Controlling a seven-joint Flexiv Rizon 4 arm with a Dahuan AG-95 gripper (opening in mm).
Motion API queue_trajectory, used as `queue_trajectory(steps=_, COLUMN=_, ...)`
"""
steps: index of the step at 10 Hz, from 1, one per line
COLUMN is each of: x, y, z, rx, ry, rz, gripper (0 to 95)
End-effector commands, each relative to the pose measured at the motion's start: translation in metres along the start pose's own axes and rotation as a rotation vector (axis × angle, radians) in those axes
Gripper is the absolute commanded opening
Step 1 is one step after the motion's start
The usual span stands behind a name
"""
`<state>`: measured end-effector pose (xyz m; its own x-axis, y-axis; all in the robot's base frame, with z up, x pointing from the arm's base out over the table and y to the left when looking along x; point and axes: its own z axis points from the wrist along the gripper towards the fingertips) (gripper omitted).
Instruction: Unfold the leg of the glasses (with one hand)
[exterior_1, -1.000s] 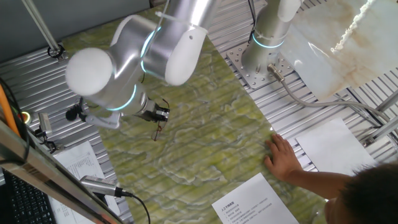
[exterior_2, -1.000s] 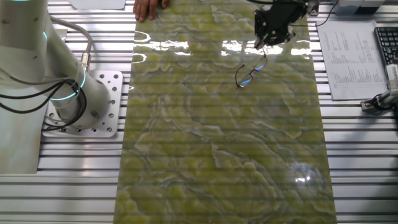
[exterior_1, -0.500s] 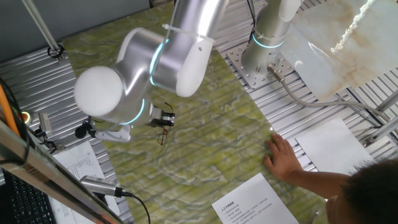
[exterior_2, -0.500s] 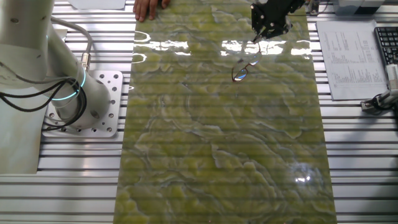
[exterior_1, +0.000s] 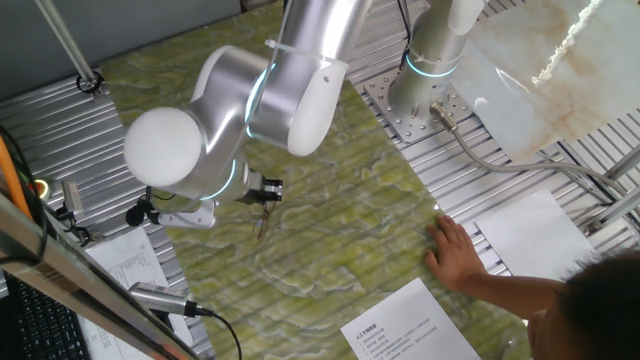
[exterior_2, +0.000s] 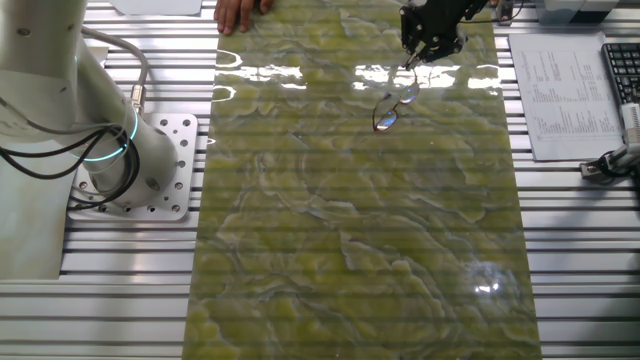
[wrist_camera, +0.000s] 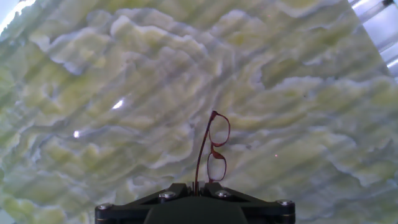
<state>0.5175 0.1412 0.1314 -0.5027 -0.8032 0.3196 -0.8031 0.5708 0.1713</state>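
- The black gripper (wrist_camera: 196, 186) of the silver arm is closed on the near end of the leg (wrist_camera: 202, 152), the thin dark rod running out from between its fingers in the hand view.
- The glasses (wrist_camera: 217, 149) extend beyond the gripper over the green marbled surface (wrist_camera: 124, 93), with both clear lenses stacked one past the other to the right of the leg.
- In the other fixed view the glasses (exterior_2: 390, 108) lie just below the gripper (exterior_2: 412, 62), near the far edge of the surface (exterior_2: 350, 230); whether the frame touches the surface cannot be told.
- In one fixed view the gripper sticks out in view past the arm's large silver joints.
- A person's bare hand (exterior_1: 455, 252) rests at the surface edge, well apart from the glasses, beside sheets of printed paper (exterior_1: 410, 325).
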Motion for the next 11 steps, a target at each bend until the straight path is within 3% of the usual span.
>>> queue_trajectory(steps=1, x=0.0, y=0.0, z=0.0, rx=0.001, ry=0.0, rz=-0.003, gripper=19.0)
queue_trajectory(steps=5, x=0.0, y=0.0, z=0.0, rx=0.01, ry=-0.015, rz=0.034, gripper=19.0)
queue_trajectory(steps=6, x=0.002, y=0.001, z=-0.002, rx=0.021, ry=-0.026, rz=0.097, gripper=19.0)
queue_trajectory(steps=9, x=0.022, y=-0.007, z=-0.016, rx=0.061, ry=-0.058, rz=0.161, gripper=19.0)
queue_trajectory(steps=10, x=0.033, y=-0.012, z=-0.023, rx=0.081, ry=-0.069, rz=0.194, gripper=0.0)
queue_trajectory(steps=11, x=0.043, y=-0.018, z=-0.026, rx=0.104, ry=-0.104, rz=0.231, gripper=0.0)
